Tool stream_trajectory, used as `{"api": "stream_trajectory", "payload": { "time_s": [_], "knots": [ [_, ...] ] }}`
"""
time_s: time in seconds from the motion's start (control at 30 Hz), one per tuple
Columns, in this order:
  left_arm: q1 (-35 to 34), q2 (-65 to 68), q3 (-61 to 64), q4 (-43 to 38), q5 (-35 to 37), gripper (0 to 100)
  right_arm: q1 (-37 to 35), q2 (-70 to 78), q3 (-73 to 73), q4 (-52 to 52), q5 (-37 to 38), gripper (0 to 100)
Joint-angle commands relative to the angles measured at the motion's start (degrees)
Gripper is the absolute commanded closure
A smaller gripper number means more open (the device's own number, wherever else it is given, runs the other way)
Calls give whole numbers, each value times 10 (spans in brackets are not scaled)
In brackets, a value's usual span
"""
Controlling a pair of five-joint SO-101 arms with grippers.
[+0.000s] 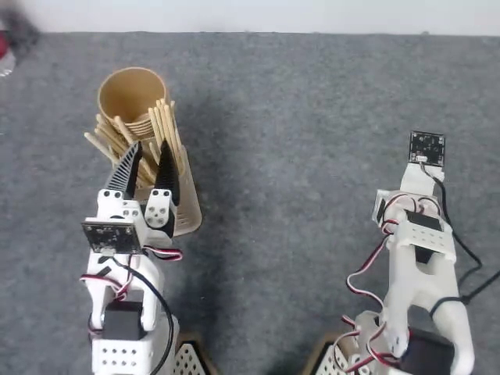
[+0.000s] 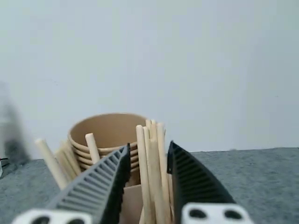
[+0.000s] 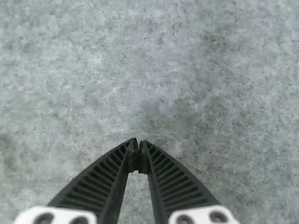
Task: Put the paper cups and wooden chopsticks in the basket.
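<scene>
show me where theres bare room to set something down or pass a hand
Widest bare carpet lies between the left arm and the right arm. More lies ahead of the right arm, under the shut right pincer. Crowded: the far left, where the left pincer straddles chopsticks beside the paper cups.

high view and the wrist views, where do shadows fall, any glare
High view: even soft light, no glare, a faint shadow on the carpet beside the left arm. Right wrist view: a darker patch on the carpet just ahead of the right gripper. Left wrist view: wall evenly lit, no glare.
</scene>
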Motion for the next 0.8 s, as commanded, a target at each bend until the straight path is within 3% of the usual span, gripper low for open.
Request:
{"api": "stream_trajectory", "payload": {
  "time_s": [0.0, 0.23, 0.4, 0.53, 0.63, 0.77],
  "knots": [
    [-4, -4, -24, 4, 4, 867, -7, -4, -27, -11, -7, 980],
    [-16, -5, -43, -6, 2, 867, -7, -4, -27, -11, -7, 980],
    [-168, -1, -260, 11, 11, 865, -8, -4, -27, -11, -7, 980],
    [-213, -1, -321, 24, -20, 863, -8, -4, -27, -11, -7, 980],
    [-214, -1, -326, 65, -66, 866, -8, -4, -27, -11, -7, 980],
    [-214, -1, -321, 184, -39, 867, -15, -10, -29, -11, -11, 979]
  ]
}}
